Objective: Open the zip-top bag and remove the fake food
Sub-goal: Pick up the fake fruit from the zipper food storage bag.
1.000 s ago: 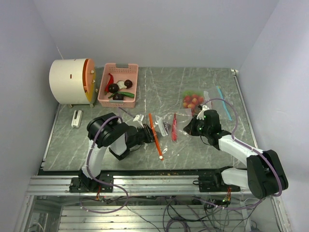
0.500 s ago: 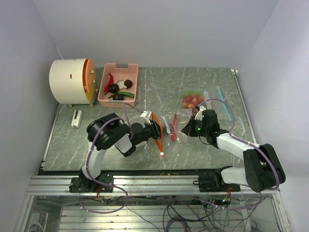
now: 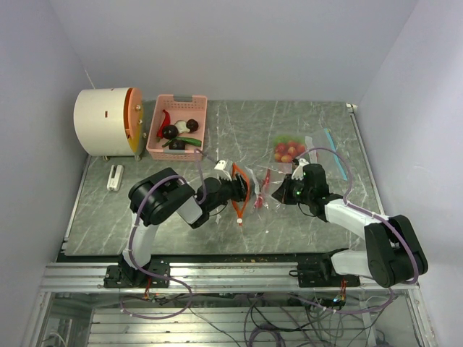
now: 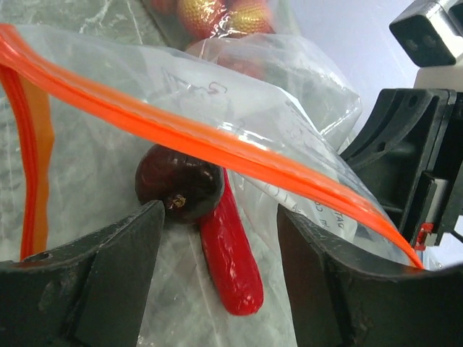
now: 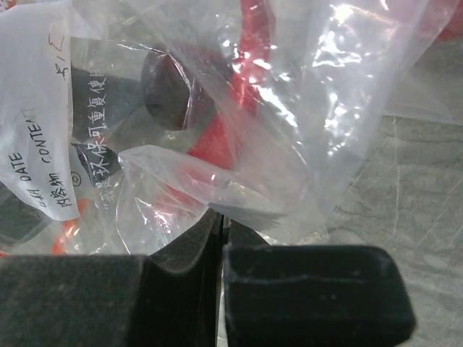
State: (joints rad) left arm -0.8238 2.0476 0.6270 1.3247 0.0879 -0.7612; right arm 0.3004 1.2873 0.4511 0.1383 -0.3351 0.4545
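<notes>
While the two arms face each other tip to tip over the grey, white-veined marble table (image 3: 289,123), the zip-top bag (image 3: 255,192) hangs stretched between them. The left gripper (image 4: 221,215) has its fingers spread apart at the bag's mouth, the orange zip strip (image 4: 217,141) running across above them and over the right finger. Just ahead of those fingers, inside the clear film, lies the fake food: a dark purple round fruit (image 4: 179,184) touching the tip of the left finger, and a red pepper (image 4: 231,267) lying under it in the gap. The right gripper (image 5: 221,231) has its jaws pressed together on a fold of the bag's plastic at the opposite end, the same dark and red shapes blurred through the film beyond its tips. Near the right gripper, toward the back of the table, lies a second bag (image 3: 289,150) of red and yellow fruit. Well away from the left gripper, in the back left corner, a pink basket (image 3: 202,130) with more toy food stands beside a white drum (image 3: 101,121) with an orange face. Plain pale walls (image 3: 217,43) close in the table on three sides, and a metal rail (image 3: 231,273) runs along the edge behind both arms.
</notes>
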